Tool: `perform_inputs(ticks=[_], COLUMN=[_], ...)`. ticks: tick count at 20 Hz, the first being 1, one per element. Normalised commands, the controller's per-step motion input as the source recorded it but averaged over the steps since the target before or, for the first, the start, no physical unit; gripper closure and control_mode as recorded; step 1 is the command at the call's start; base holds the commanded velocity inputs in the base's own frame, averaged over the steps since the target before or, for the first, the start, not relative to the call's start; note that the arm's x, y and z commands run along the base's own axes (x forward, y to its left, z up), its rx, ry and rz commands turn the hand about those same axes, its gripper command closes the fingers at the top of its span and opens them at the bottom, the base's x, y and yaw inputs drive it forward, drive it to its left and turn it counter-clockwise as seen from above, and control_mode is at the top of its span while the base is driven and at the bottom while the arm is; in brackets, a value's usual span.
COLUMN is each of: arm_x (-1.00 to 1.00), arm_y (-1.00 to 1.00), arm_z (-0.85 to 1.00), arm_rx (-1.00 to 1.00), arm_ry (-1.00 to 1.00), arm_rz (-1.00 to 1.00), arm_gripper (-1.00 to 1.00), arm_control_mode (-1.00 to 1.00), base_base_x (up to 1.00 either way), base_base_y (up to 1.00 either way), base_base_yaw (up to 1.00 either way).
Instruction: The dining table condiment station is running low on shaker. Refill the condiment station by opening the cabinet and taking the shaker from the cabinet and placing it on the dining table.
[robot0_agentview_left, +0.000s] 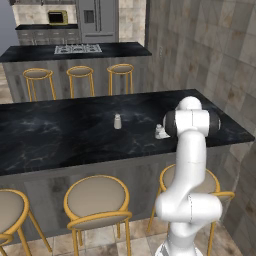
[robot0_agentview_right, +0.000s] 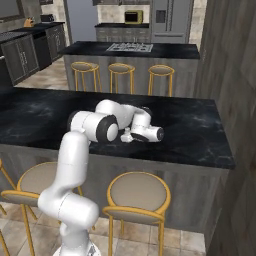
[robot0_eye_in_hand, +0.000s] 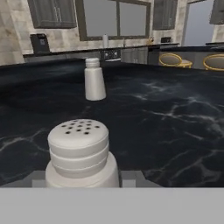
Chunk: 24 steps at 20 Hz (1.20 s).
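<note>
The shaker (robot0_eye_in_hand: 78, 153), pale grey-white with a perforated cap, stands upright right in front of the hand camera. My gripper (robot0_eye_in_hand: 82, 180) is shut on the shaker, with a grey fingertip touching its base on each side. The hand lies low over the dining table (robot0_agentview_right: 200, 132), whose top is black marble, near its front edge. From the base views the shaker (robot0_agentview_right: 126, 136) (robot0_agentview_left: 161, 131) sits at table level beside my forearm, close to the gripper (robot0_agentview_right: 132, 136). Cabinets are in view in the background.
A second pale shaker (robot0_agentview_left: 117, 121) (robot0_eye_in_hand: 94, 81) stands further in on the table top. Gold-framed stools (robot0_agentview_left: 97, 200) (robot0_agentview_right: 137, 192) line the near side below the arm. Behind the table is the island with a cooktop (robot0_agentview_left: 77, 48), and a wall (robot0_agentview_left: 210, 55) runs along the right.
</note>
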Motion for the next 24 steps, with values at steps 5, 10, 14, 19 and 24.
perform_inputs(ticks=[5, 10, 14, 19, 24], arm_x=[-0.1, -0.09, 0.0, 0.0, 0.0], arm_y=[0.0, -0.07, -0.04, -0.02, 0.0], arm_z=[-0.33, -0.06, 0.0, 0.03, 0.33], arm_rx=[-0.01, 0.0, 0.0, 0.0, 0.0], arm_ry=[-0.02, -0.02, 0.0, 0.0, 0.0], arm_rz=[0.01, 0.01, 0.0, 0.01, 0.0], arm_gripper=[-1.0, -1.0, -1.0, -1.0, -1.0], arm_control_mode=[-1.0, -1.0, -1.0, -1.0, -1.0], base_base_x=[0.0, 0.0, 0.0, 0.0, 0.0], base_base_y=[0.0, 0.0, 0.0, 0.0, 0.0], base_base_yaw=[0.0, 0.0, 0.0, 0.0, 0.0])
